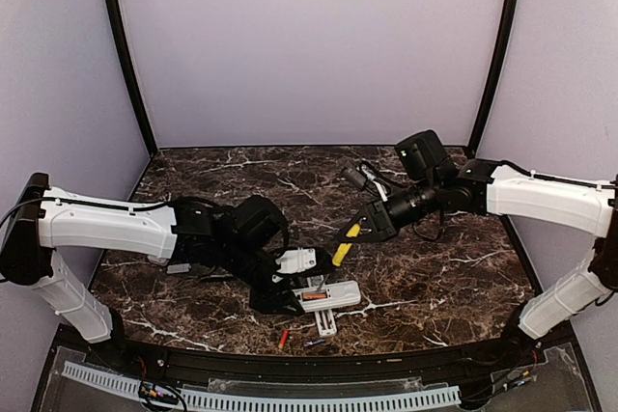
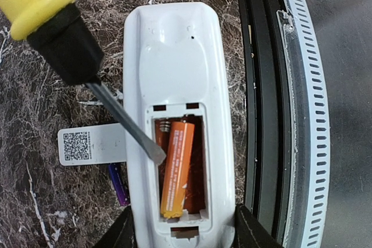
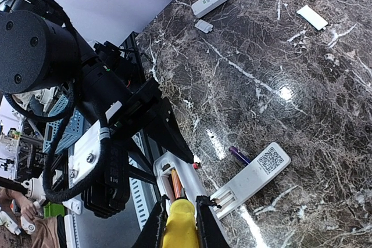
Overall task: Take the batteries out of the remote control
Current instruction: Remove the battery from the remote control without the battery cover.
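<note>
Done: the back cover (image 2: pixel 93 146) is off and lies on the tabletop (image 1: pixel 435 277) well away from the remote control (image 2: pixel 174 45). 2 loose cells, a red battery (image 1: pixel 283 338) and a purple battery (image 1: pixel 314 343), lie near the front edge.
Left to do: the orange battery (image 2: pixel 176 166) sits in the open compartment. The space beside it is empty.
Long axis: the orange battery runs along the remote's length, slightly skewed, with 1 end toward the left jaws. Polarity cannot be told.
Left jaws: pinching the remote's compartment end.
Right jaws: clamped on the yellow-handled screwdriver (image 2: pixel 64 33), whose tip is at the orange battery's side.
</note>
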You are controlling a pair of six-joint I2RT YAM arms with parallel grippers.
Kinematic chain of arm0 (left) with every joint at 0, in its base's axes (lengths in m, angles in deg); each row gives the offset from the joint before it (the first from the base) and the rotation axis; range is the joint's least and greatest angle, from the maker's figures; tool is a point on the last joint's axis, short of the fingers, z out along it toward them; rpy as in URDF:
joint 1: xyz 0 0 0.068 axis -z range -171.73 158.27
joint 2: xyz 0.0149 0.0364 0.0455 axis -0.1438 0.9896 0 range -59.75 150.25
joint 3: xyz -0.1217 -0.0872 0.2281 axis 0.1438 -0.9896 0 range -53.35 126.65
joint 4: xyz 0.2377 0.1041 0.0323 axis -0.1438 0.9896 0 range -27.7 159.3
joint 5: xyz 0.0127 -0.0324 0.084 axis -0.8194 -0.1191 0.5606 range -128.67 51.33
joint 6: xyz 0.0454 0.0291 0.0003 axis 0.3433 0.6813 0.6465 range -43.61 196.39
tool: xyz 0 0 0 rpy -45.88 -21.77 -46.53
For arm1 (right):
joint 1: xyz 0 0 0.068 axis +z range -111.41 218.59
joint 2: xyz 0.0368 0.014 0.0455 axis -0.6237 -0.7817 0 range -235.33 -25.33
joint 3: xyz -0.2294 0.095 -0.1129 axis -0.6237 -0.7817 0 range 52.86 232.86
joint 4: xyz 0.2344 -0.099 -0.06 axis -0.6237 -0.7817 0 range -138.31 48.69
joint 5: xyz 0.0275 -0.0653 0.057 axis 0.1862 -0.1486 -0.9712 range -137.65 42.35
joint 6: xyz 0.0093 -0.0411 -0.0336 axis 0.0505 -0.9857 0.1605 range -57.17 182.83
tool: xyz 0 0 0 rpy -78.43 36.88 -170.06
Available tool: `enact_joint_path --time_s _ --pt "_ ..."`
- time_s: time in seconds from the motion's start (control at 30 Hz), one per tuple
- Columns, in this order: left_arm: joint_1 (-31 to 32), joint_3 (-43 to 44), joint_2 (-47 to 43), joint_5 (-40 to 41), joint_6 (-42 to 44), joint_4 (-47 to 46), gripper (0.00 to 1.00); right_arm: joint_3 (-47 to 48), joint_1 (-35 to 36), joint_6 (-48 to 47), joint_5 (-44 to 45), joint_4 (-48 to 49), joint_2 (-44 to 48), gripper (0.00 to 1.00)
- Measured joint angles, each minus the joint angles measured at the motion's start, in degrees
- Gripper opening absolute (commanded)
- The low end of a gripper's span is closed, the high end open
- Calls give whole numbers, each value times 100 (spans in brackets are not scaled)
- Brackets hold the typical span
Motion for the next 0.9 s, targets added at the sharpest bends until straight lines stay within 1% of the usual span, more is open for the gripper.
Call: enact_joint_path --time_s 0.2,0.33,0.53,0.9 --pt "2 0 0 2 2 0 20 28 24 -149 31 -203 -70 0" --pt "4 0 0 4 2 26 19 28 39 -155 -164 -142 -267 0" --pt "28 0 0 -22 2 9 18 -114 7 208 -529 295 -424 0" --pt "42 0 72 70 2 15 17 -289 -208 723 -1060 518 -741 0"
